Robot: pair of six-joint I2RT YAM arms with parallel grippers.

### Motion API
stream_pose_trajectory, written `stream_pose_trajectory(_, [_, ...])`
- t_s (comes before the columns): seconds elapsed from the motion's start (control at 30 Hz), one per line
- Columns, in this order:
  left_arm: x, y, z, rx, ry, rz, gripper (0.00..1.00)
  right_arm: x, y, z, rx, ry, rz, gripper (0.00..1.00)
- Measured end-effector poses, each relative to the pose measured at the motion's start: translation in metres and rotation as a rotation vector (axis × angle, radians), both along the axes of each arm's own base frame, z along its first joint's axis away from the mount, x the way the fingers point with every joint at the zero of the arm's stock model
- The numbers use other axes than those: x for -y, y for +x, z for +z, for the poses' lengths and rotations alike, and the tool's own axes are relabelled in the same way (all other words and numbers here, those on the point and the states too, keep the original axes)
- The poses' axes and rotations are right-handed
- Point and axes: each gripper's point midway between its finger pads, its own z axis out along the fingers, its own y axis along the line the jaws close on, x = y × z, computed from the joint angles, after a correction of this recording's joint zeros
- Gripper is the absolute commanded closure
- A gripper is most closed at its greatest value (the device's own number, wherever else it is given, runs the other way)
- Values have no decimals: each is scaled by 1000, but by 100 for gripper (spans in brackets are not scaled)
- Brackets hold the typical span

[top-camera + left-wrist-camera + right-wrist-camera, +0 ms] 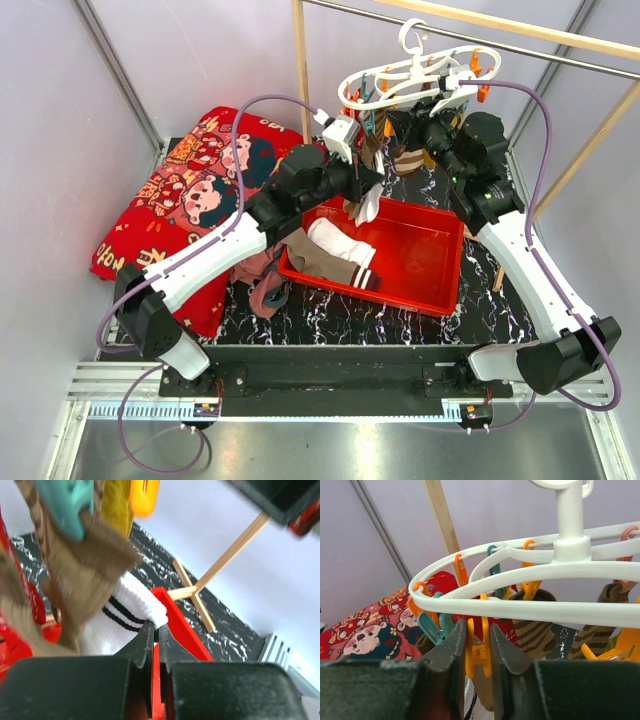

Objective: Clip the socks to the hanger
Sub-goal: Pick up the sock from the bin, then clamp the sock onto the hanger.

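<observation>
The white hanger (415, 75) hangs from a rod at the back, with several brown striped socks (403, 155) clipped under it. My left gripper (365, 183) is shut on the cuff of a white sock (368, 204) with black stripes and holds it up under the hanger; the left wrist view shows the gripper (156, 626) pinching the sock (125, 612). My right gripper (476, 624) is shut on an orange clip peg (480, 655) that hangs from the hanger ring (520, 607). More socks (330, 255) lie in the red bin (430, 290).
A red cartoon cushion (195, 190) lies at the left. A mauve cloth bundle (265, 290) sits by the bin's left end. Thin wooden poles (298, 60) stand at the back and right. Teal (65, 510) and orange (143, 495) pegs hang close above the left gripper.
</observation>
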Motion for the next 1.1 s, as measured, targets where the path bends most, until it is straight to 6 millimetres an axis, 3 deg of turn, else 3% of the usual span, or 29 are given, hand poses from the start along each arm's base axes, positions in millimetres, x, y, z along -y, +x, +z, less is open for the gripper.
stream_pose_trajectory(0.5, [15,21,32,48,-56,30,100,-1,-2,0,-15,23,4,93])
stream_pose_trajectory(1.1, [20,29,47,103,-45,33,100,-1,-3,1,-24,41,7,93])
